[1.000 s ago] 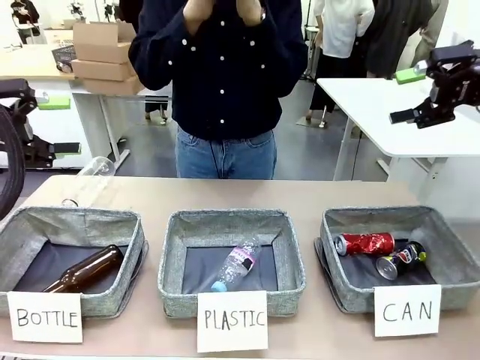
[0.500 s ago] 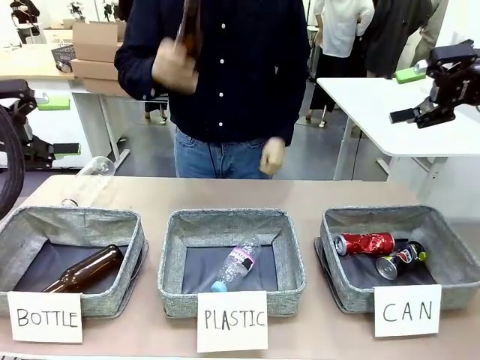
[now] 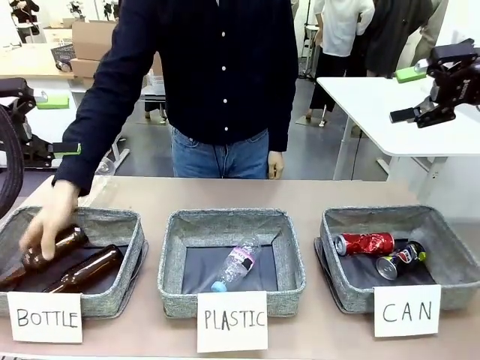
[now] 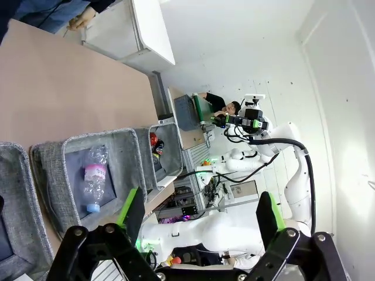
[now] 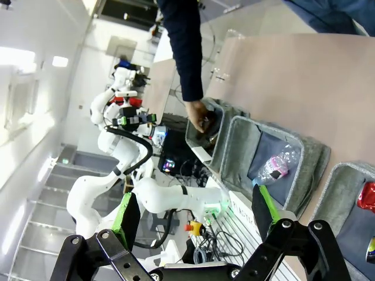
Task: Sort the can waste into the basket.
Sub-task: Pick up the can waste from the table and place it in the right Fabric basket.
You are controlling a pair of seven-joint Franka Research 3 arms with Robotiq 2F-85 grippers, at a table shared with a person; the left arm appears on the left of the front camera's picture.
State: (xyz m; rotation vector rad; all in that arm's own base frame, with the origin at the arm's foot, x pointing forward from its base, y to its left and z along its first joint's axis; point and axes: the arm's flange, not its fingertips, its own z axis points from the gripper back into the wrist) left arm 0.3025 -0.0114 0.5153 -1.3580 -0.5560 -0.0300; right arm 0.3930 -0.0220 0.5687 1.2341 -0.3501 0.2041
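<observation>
In the front view, two cans lie inside the grey basket (image 3: 351, 294) fronted by the "CAN" sign at the right: a red can (image 3: 365, 243) and, beside it, a black can (image 3: 402, 257). My right gripper (image 3: 403, 95) hangs high above and behind that basket, open and holding nothing. My left gripper (image 3: 61, 125) is raised at the far left edge, also open. Its wrist view has the gripper (image 4: 201, 211) with green pads wide apart, and the red can (image 4: 154, 141) far off. The right wrist view has its gripper (image 5: 193, 212) open, the red can (image 5: 368, 196) off to the right.
A person leans over the table, a hand (image 3: 46, 221) lowering a brown bottle (image 3: 64, 244) into the BOTTLE basket (image 3: 112, 294), where another brown bottle (image 3: 90, 268) lies. The PLASTIC basket (image 3: 172, 294) in the middle holds a clear bottle (image 3: 236, 264). A white table (image 3: 367, 105) stands behind.
The person brought a brown bottle down from chest height into the BOTTLE basket at the left. Both grippers stayed where they were, open.
</observation>
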